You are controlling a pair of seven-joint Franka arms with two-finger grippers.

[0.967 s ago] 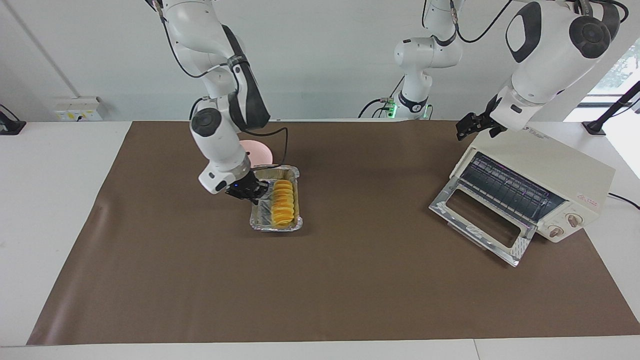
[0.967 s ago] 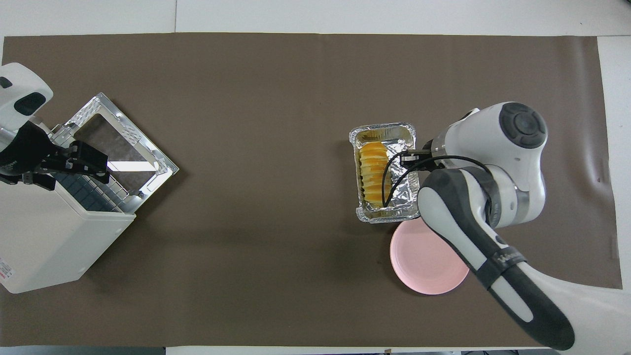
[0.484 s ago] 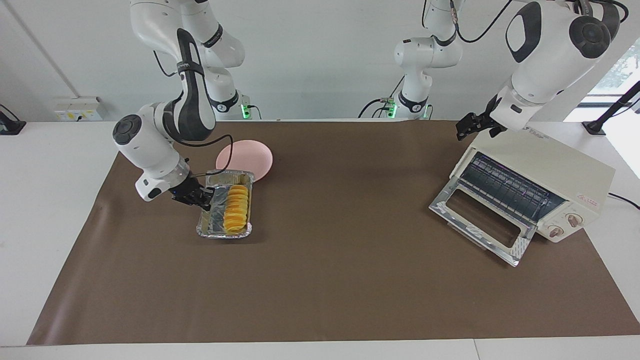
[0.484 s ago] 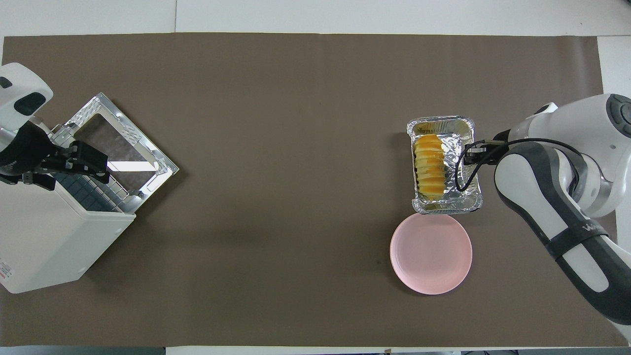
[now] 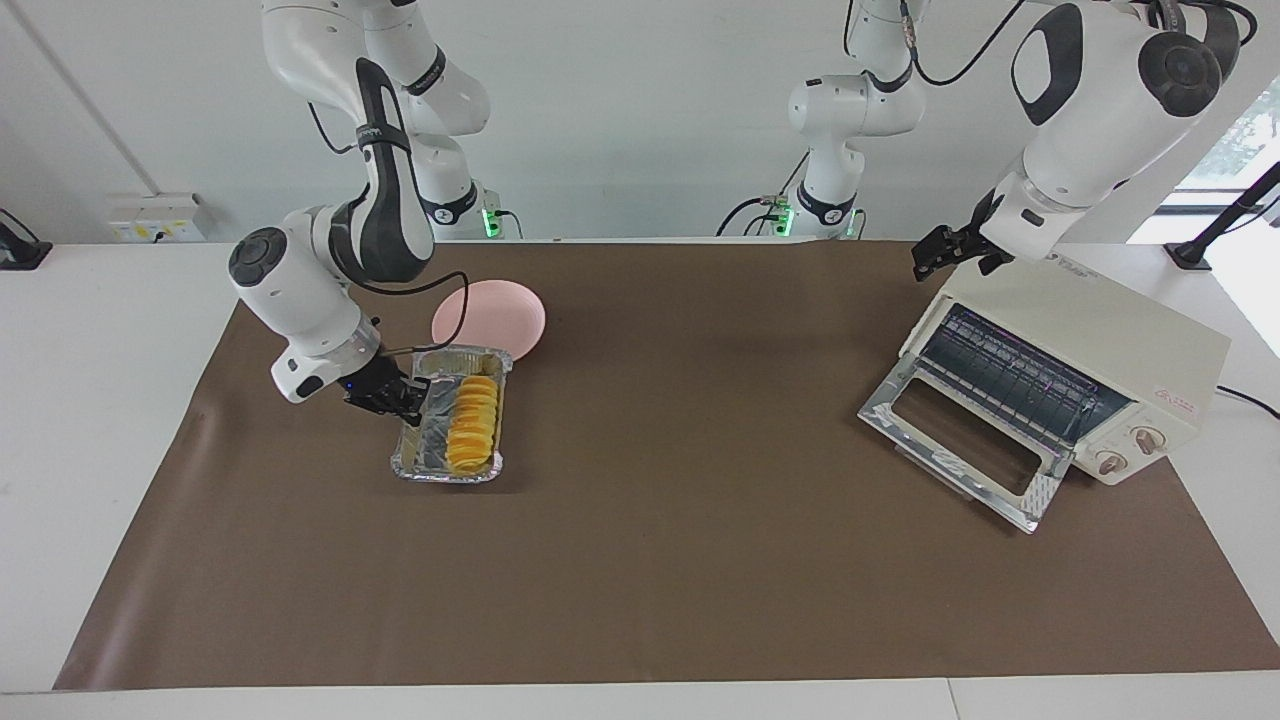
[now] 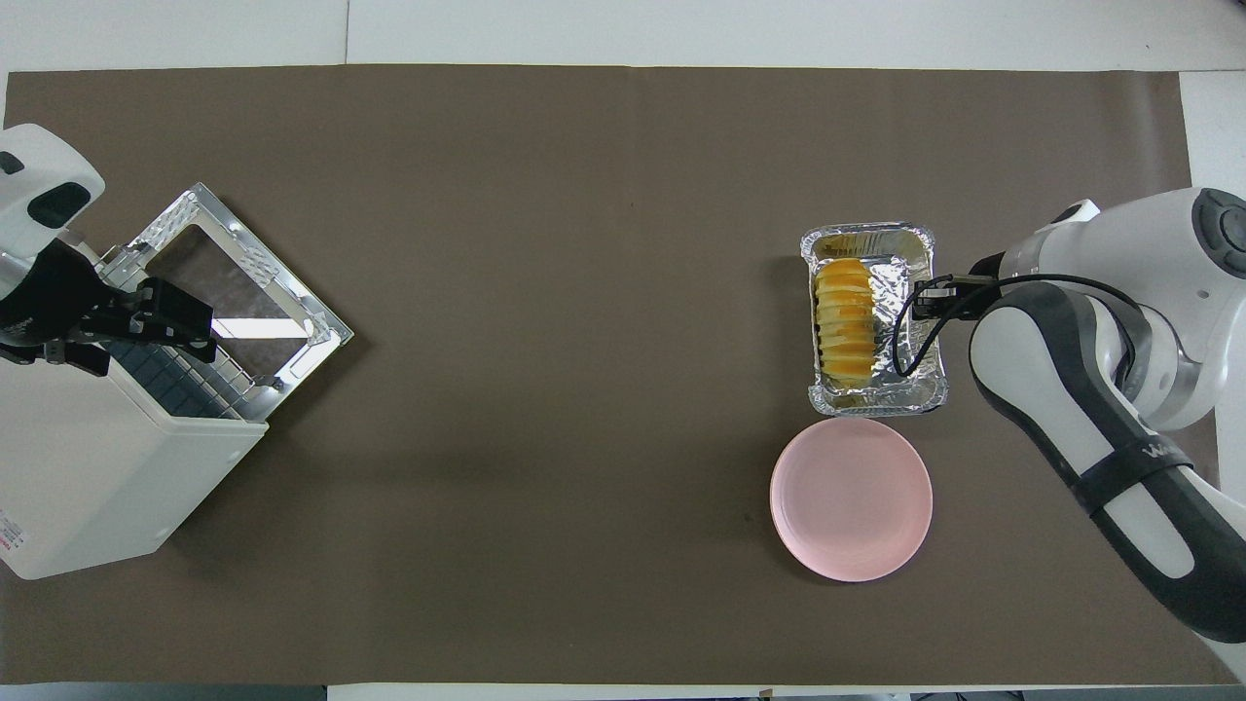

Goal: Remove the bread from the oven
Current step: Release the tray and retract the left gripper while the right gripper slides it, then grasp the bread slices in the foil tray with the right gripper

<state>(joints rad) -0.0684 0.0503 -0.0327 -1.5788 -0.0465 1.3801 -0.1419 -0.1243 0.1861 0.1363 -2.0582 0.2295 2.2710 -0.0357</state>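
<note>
The right arm bends down low from its base, elbow out toward its own end of the bench, and its end effector is pressed together on the rim of the foil tray, pinching the long wall on that side. The left arm reaches out over the oven, and its end effector hangs with fingers spread above the oven's top corner, touching nothing that I can see.

From overhead, the right arm's cable loops across the tray and covers part of its foil floor, and much of the left arm is cut off at the edge of that view.

The bread lies in the foil tray, lengthwise along the wall toward the middle of the bench, well apart from the oven. The oven's door hangs open and flat, and only the wire rack shows inside. A pink plate sits just beside the tray, nearer to the robots, with nothing on it.
</note>
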